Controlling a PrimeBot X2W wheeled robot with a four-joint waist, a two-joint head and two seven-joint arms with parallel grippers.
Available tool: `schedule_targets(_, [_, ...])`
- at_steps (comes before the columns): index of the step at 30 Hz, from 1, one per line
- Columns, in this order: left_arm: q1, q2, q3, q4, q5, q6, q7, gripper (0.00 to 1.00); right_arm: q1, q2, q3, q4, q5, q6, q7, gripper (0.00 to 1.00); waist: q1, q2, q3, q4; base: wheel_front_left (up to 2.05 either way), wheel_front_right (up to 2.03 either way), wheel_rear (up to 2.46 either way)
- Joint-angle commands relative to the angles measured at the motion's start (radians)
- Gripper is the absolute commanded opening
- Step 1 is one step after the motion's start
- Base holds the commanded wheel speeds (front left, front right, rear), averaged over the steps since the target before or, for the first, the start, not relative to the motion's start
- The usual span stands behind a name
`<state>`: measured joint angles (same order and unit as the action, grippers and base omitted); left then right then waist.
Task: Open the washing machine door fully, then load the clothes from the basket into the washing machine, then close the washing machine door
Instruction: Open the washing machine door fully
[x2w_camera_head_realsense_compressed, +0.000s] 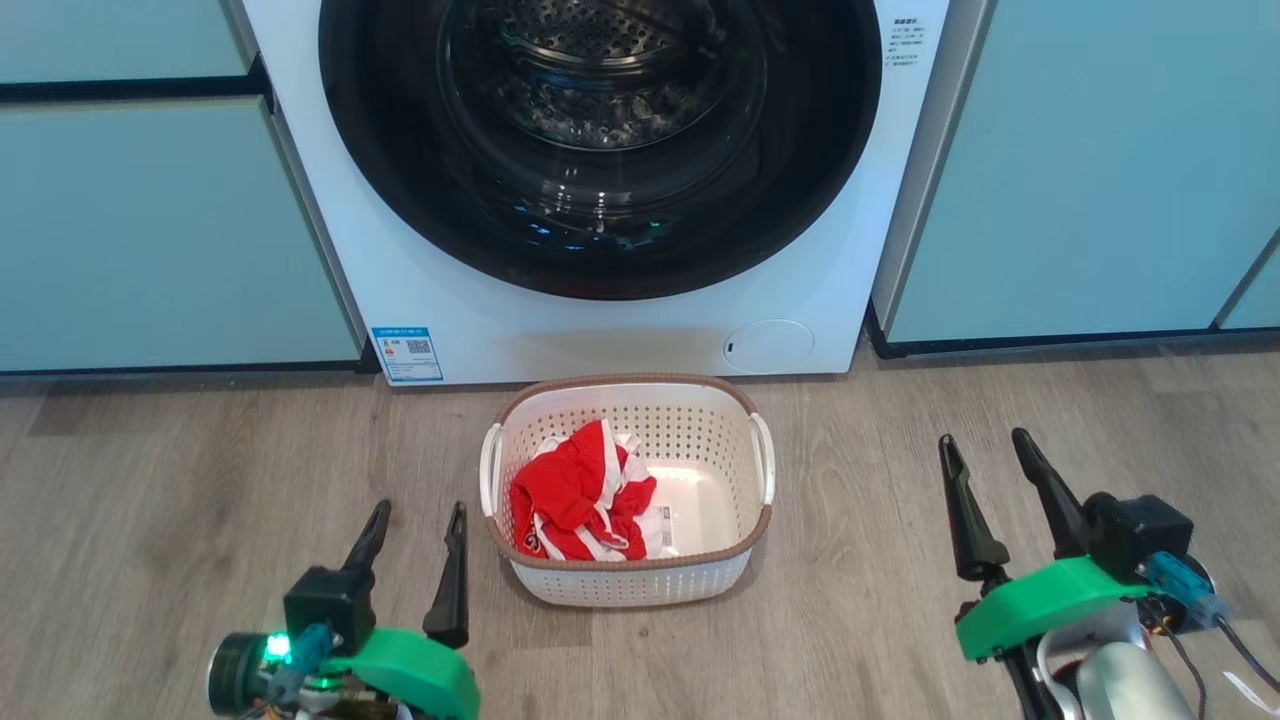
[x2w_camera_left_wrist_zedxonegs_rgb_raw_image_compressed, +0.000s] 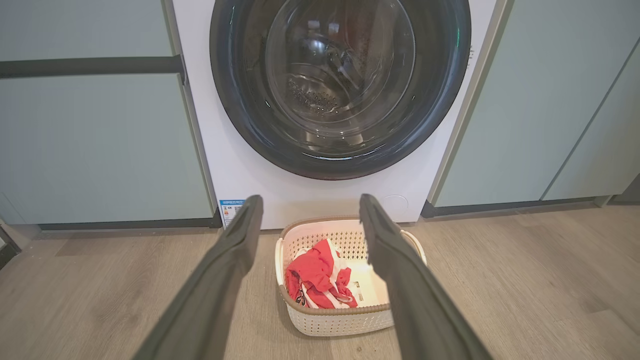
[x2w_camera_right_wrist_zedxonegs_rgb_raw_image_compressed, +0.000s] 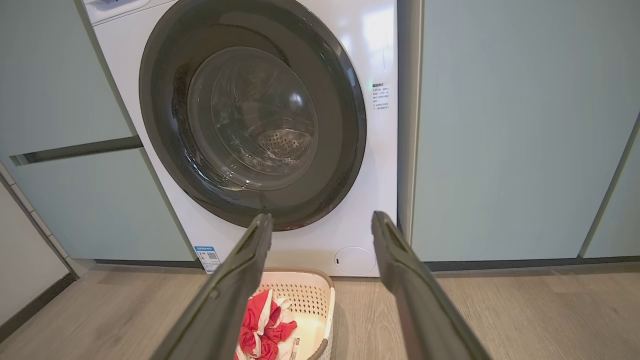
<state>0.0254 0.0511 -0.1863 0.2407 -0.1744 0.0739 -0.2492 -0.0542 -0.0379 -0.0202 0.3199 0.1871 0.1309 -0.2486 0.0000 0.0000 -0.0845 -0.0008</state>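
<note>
The white washing machine (x2w_camera_head_realsense_compressed: 600, 330) stands ahead with its round black-rimmed door (x2w_camera_head_realsense_compressed: 600, 150) shut flat against the front; the steel drum shows through the glass. On the floor before it sits the cream basket (x2w_camera_head_realsense_compressed: 630, 580) with the red and white clothes (x2w_camera_head_realsense_compressed: 575, 495) bundled in its left half. My left gripper (x2w_camera_head_realsense_compressed: 418, 515) hovers open to the left of the basket, nothing between its fingers. Right of the basket, my right gripper (x2w_camera_head_realsense_compressed: 985, 447) is open too and holds nothing. The left wrist view looks at the door (x2w_camera_left_wrist_zedxonegs_rgb_raw_image_compressed: 340, 85) and basket (x2w_camera_left_wrist_zedxonegs_rgb_raw_image_compressed: 340, 320); the right wrist view shows the door (x2w_camera_right_wrist_zedxonegs_rgb_raw_image_compressed: 252, 115).
Pale teal cabinets (x2w_camera_head_realsense_compressed: 150, 220) flank the machine on both sides, the right one (x2w_camera_head_realsense_compressed: 1100, 170) close to its edge. Wood-look floor (x2w_camera_head_realsense_compressed: 200, 480) spreads around the basket. A blue label sticker (x2w_camera_head_realsense_compressed: 407, 353) and round white service cap (x2w_camera_head_realsense_compressed: 768, 346) mark the machine's lower front.
</note>
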Motion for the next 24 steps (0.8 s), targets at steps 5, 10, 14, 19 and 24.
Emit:
schedule_targets(5, [-0.033,-0.001,0.038,-0.029,0.002,-0.009,-0.013,1.0,-0.048,-0.012,0.033,-0.025,-0.005,0.0,-0.013,1.0,0.0,0.0,-0.003,-0.004,0.0,0.0,0.0])
schedule_targets(10, [-0.03,-0.001,0.033,-0.024,-0.021,-0.026,-0.013,1.0,-0.047,-0.012,0.024,-0.017,-0.004,0.0,-0.013,1.0,0.0,0.0,-0.005,-0.006,0.0,0.0,0.0])
schedule_targets(14, [-0.028,-0.001,0.031,-0.029,-0.015,-0.027,-0.013,1.0,-0.048,-0.012,0.018,-0.013,-0.01,0.0,-0.013,1.0,0.0,0.0,-0.005,-0.007,0.26,0.26,-0.53])
schedule_targets(19, [-0.026,-0.001,0.029,-0.032,-0.013,-0.025,-0.013,1.0,-0.049,-0.012,0.017,-0.011,-0.013,0.0,-0.013,1.0,0.0,0.0,-0.002,-0.008,0.67,0.67,-1.33])
schedule_targets(24, [-0.03,-0.001,0.03,-0.039,-0.015,-0.019,-0.013,1.0,-0.053,-0.012,0.012,-0.007,-0.013,0.0,-0.013,1.0,0.0,0.0,0.003,-0.009,1.06,1.06,-2.12])
